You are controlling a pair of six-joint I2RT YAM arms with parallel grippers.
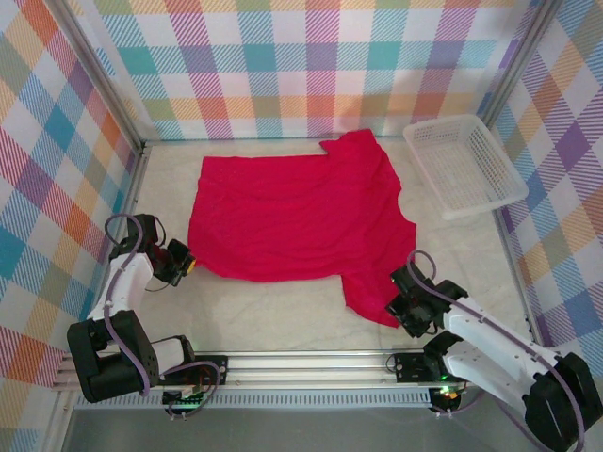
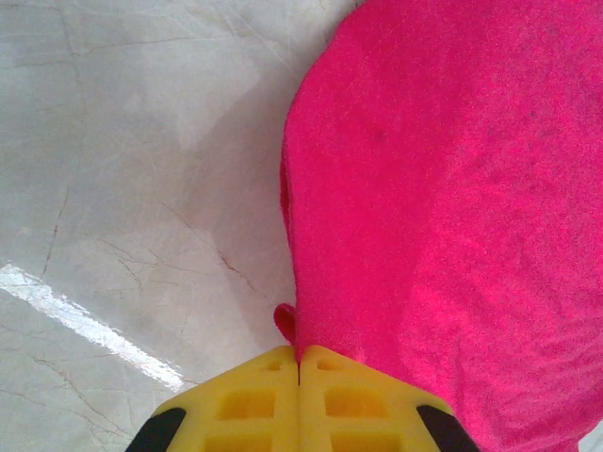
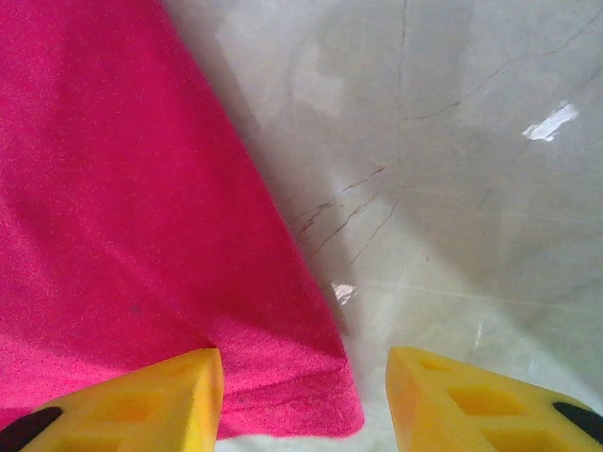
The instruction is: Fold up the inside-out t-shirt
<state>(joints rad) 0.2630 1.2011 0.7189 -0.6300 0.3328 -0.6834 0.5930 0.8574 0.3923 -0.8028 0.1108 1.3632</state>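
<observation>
- Crimson-red, soft cloth, short-sleeved t-shirt [image 1: 292,217] lies spread nearly flat across the middle of the pale marbled tabletop [image 1: 283,311] in the top view, one sleeve pointing far and one near on its right side. A white plastic mesh basket [image 1: 443,123] stands apart at the far right.
- Same view: the left gripper [image 1: 182,264] sits at the shirt's near-left corner and the right gripper [image 1: 400,306] at the near-right sleeve.
- Left wrist view: the left gripper [image 2: 300,363] has its yellow fingers pressed together, and a small pucker of the t-shirt [image 2: 452,188] edge sits at their tips, so it appears to pinch the hem.
- Right wrist view: the right gripper [image 3: 301,363] stands apart-fingered, straddling a near corner of the t-shirt [image 3: 122,235] without clamping it.
- Progress, as I judge it: no fold shows; one corner looks gripped, the other grasp and every fold remain.
</observation>
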